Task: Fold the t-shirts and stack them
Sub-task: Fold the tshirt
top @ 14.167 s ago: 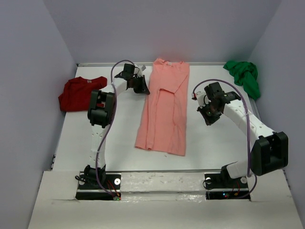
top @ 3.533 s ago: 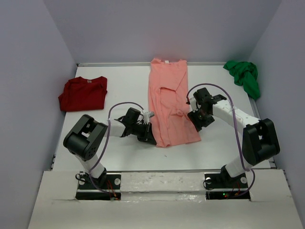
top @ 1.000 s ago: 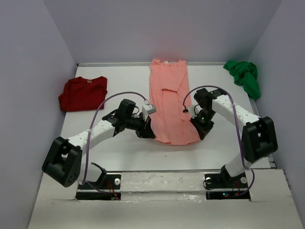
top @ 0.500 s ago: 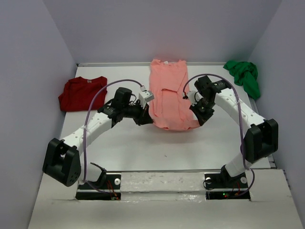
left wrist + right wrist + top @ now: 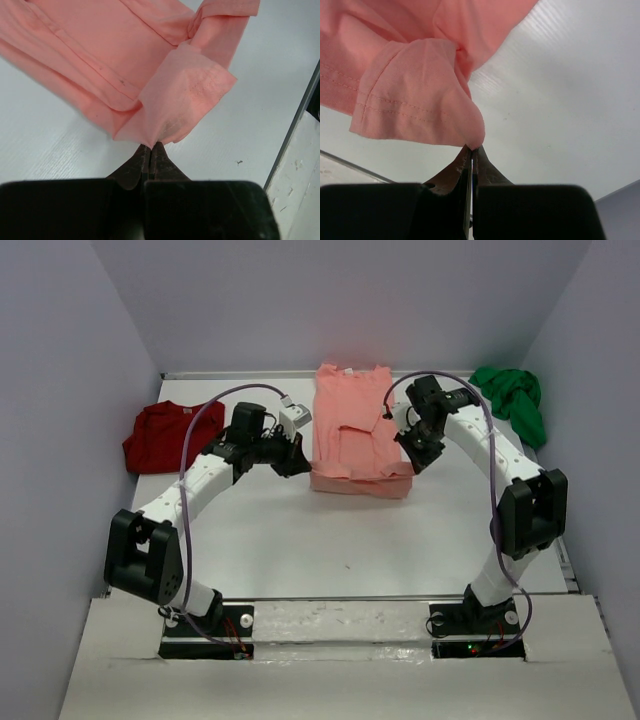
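The salmon-pink t-shirt [image 5: 352,430] lies lengthwise at the table's far middle, its near end raised and doubled back over itself. My left gripper [image 5: 296,462] is shut on the shirt's near left corner [image 5: 170,120], and my right gripper [image 5: 415,458] is shut on the near right corner [image 5: 420,95]. Both wrist views show the tips pinching a bunched fold of pink cloth above the white table. A dark red t-shirt [image 5: 172,434] lies flat at the far left. A bright green t-shirt [image 5: 512,398] sits crumpled at the far right corner.
Grey walls close in the white table [image 5: 330,540] on the left, back and right. In the left wrist view a dark edge strip [image 5: 295,125] runs beside the table surface.
Both grippers have carried the pink shirt's near end toward the back of the table, folding it over itself. The shirt's visible length has shortened.
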